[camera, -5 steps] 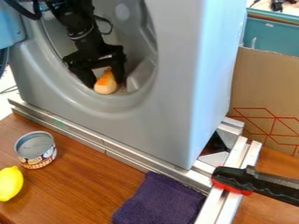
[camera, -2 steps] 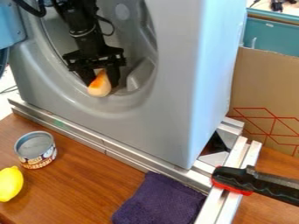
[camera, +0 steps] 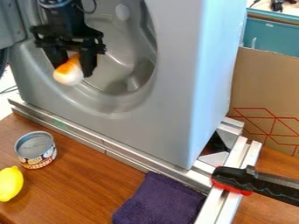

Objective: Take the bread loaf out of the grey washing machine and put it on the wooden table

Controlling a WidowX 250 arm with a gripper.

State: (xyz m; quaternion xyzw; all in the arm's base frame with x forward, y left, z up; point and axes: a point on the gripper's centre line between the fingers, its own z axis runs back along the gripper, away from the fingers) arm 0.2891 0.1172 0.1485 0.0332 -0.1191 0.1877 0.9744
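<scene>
The black two-finger tool (camera: 73,69) hangs at the left side of the round opening in a large grey plastic housing (camera: 169,96), shaped like the front of a washing machine. It is closed about a smooth, rounded object, orange at one end and whitish at the other (camera: 69,73); one finger stands on each side, so the hold looks like a pinch across the object's narrower, orange part.

The object's long axis runs at a slant, from the orange end up between the fingers to the fuller whitish end, which pokes out below them and toward the left of the view. It sits in front of the opening's lower left rim; whether it touches that rim cannot be told.

From the tool, the wooden bench (camera: 76,183) lies lower in the view, beyond a silver metal rail (camera: 119,153) along the foot of the housing. On the bench, below the tool and slightly to its left, stands an upright metal can with a printed label (camera: 36,151). A yellow lemon-like fruit (camera: 10,183) lies near the can, at the left edge. A folded dark purple cloth (camera: 158,203) lies farther off, down and to the right, beside the rail.
</scene>
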